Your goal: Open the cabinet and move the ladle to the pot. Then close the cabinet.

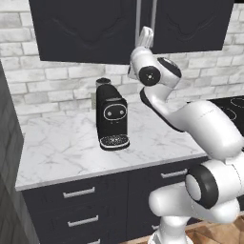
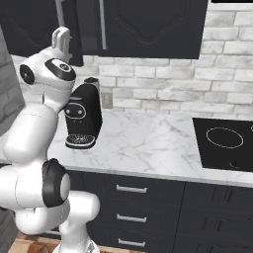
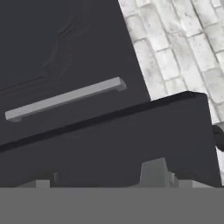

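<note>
Up at the cabinet (image 1: 86, 28), the gripper (image 1: 145, 37) is hanging wide open and empty; its rigid hinged door looks best gripped by the slim, probably slippery handle (image 3: 65, 99).

Whitish-grey brick wall (image 2: 163, 94) behind a white marble worktop (image 1: 62, 147). Black base drawers (image 2: 148, 202) below, short silver handles. Black coffee machine (image 1: 112, 116) stands on the worktop near the wall. Black cooktop (image 2: 225, 143) set in the worktop, to the right. Wood floor (image 1: 209, 236) at bottom.
</note>
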### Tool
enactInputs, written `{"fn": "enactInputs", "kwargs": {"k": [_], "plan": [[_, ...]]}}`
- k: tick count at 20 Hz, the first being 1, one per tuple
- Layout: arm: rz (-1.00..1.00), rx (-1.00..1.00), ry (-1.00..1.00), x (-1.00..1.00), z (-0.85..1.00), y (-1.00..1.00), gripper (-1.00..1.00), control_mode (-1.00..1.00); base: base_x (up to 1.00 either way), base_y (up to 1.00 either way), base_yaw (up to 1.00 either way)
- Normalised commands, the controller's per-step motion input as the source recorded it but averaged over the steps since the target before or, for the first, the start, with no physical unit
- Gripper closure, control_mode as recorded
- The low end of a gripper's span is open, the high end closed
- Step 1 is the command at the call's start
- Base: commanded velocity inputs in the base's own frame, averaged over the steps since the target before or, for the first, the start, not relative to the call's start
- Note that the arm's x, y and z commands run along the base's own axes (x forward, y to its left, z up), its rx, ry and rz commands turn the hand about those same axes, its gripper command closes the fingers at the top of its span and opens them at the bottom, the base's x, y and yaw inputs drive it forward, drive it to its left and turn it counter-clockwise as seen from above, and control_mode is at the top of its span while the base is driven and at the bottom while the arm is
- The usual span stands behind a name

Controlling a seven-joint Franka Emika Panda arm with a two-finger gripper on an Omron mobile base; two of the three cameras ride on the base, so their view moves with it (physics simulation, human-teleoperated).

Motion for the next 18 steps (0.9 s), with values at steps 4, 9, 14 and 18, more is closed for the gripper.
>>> {"fn": "enactInputs", "kwargs": {"k": [4, 9, 14, 18], "plan": [[-0.01, 0.03, 0.07, 0.74, 0.28, -0.27, -1.0, -1.0, 0.0, 0.0, 0.0], [0.0, 0.03, 0.04, 0.68, 0.27, -0.23, -1.0, -1.0, 0.0, 0.0, 0.0], [0.0, 0.03, 0.04, 0.77, 0.2, -0.19, -1.0, -1.0, 0.0, 0.0, 0.0], [0.0, 0.03, 0.05, 0.8, 0.14, -0.2, -1.0, -1.0, 0.0, 0.0, 0.0]]}}
